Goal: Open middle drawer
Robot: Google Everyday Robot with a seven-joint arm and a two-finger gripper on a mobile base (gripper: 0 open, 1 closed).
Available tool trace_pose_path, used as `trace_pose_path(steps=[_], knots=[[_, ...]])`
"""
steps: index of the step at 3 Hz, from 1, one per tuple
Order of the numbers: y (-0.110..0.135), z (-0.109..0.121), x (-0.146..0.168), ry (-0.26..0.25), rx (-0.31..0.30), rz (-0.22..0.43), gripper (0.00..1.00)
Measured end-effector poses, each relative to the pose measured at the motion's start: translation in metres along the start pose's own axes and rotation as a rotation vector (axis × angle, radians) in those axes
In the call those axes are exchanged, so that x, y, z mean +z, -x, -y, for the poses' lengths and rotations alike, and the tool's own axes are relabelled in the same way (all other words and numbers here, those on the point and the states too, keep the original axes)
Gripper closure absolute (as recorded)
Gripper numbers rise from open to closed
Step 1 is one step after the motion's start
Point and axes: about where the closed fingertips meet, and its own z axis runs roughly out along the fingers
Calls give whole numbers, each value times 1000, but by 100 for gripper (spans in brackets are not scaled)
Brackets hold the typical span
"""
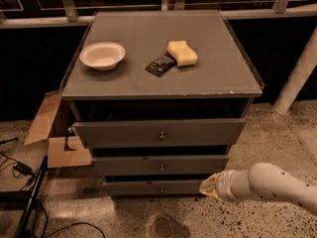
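You are in the approach step: the gripper [210,186], its opening state impossible to tell, sits low by the lowest drawer's [133,187] right end, so raise it toward the centre knob [162,167] of the middle drawer [124,165] just above.

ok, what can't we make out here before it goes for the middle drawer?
All camera view:
- Pincer: low right, by the right end of the lowest drawer; whether they touch is unclear from this single angle.
- Middle drawer: inside hidden by its own front and the top drawer above.
- Arm: cut off by the right edge.
- Dark flat item beside the yellow sponge: too small to identify.
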Motion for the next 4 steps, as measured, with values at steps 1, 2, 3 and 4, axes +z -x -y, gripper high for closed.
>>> trace_pose_path(steps=[1, 2, 3, 4], knots=[[-3, 7, 22, -9, -11, 0, 58], [-7, 15, 39, -12, -28, -14, 34], [-13, 24, 52, -20, -42, -34, 11], [-18, 34, 63, -28, -49, -48, 0]])
